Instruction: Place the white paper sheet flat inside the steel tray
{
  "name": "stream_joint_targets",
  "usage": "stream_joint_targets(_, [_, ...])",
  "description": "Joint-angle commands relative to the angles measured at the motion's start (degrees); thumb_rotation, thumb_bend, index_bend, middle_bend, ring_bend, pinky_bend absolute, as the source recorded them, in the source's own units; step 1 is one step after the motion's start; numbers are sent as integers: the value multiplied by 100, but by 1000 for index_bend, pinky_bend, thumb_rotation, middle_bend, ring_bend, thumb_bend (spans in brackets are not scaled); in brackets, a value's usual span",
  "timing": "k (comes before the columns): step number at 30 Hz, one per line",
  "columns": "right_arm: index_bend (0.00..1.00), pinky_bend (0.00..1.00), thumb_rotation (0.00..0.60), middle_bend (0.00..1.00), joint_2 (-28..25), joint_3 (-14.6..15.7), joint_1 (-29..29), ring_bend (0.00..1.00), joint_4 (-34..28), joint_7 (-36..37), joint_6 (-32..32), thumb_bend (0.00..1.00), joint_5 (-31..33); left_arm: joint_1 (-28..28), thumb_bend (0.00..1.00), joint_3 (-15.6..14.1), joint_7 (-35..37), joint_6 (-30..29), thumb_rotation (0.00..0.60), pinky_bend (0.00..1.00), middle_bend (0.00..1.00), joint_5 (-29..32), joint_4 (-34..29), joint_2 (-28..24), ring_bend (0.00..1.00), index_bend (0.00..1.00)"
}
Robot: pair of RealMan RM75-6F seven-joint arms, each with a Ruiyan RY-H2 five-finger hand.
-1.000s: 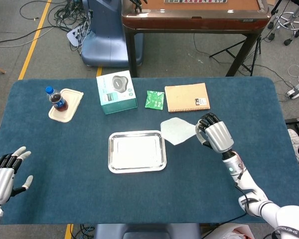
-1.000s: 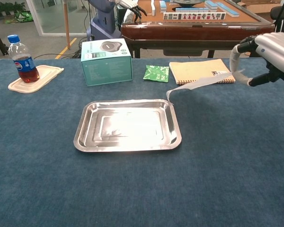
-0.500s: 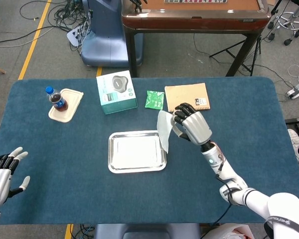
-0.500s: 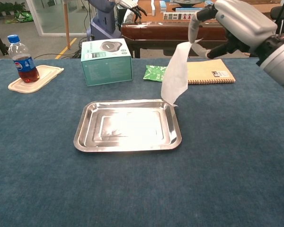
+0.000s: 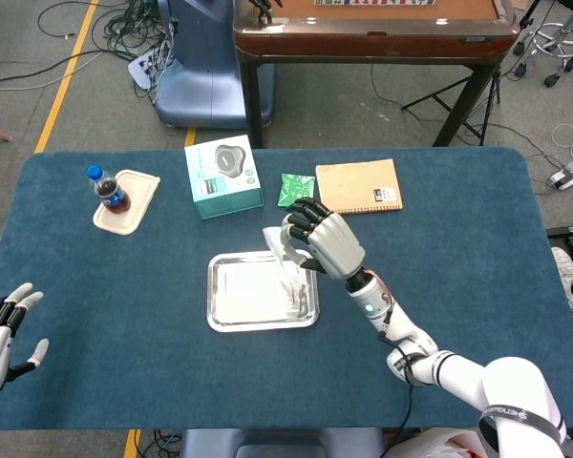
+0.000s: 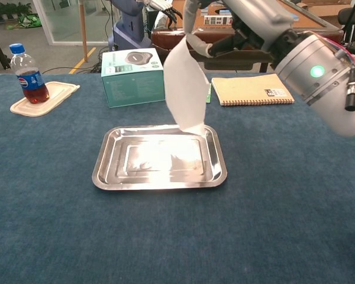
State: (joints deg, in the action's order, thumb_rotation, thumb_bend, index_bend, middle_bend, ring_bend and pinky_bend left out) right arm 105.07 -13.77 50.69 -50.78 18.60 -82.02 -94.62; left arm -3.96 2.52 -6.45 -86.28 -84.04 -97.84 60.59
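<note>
Steel tray (image 5: 216,310) (image 6: 106,171) sits mid-table on the blue cloth; its floor shows only reflections, nothing lying flat in it. White paper sheet (image 5: 285,256) (image 6: 185,89) hangs roughly upright above the tray's right portion, upper edge pinched in the right hand (image 5: 323,239) (image 6: 248,21); chest view shows the lower corner reaching down to about the tray's far-right rim, contact not resolvable. Sheet is not flat in the tray.

Beige dish (image 5: 136,196) (image 6: 53,93) at far left holds a cola bottle (image 5: 108,190) (image 6: 27,74), upright, blue cap, dark liquid.

Right hand: fingers (image 5: 302,212) curled together and clamped on the sheet's top edge, thumb side toward the paper. Hand is raised above the tray's right end, back of hand up in head view; forearm runs back toward the near-right table edge.

Left hand (image 5: 0,324): near-left table corner, fingers apart, holding nothing; seen in head view only.

Behind the tray: teal box (image 5: 222,176) (image 6: 133,76), green packet (image 5: 296,191) (image 6: 208,93) largely hidden behind the sheet in chest view, spiral notebook (image 5: 358,186) (image 6: 251,89), in a row left to right.
</note>
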Motion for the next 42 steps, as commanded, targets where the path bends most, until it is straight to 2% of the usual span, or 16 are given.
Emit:
stream_joint_targets(1, [733,277,600,500,152,-38,167,288,98,65,125,497,19,7,310,-4,-9,-2,600,111,115,2,-13,-8,146,201])
stream_joint_targets(12, [733,282,600,501,735,-76,721,289,509,439,622,497,148,62,310,-15,36,-44,600,111,116,12,10,-29,146,200])
stream_joint_targets(20, [733,286,600,501,1179,-137,1041,297,1047,772,665,497,208,140,310,-35,120,-98,600,111,116,41,65,-55,146,200])
stream_joint_targets(24, [733,292,600,503,1242,13,900,300,1323,987,630,497,240,204,310,-51,185,-148,600,111,116,63,110,-68,146,200])
stream_joint_targets(28, [733,292,600,503,1151,256,649,300,1345,1211,681,497,244,234,310,-65,228,-161,600,111,116,60,148,-55,146,200])
stream_joint_targets(42, [733,292,600,507,652,867,86,300,1409,1194,814,496,122,226,310,-66,218,-147,600,111,116,-16,167,43,146,200])
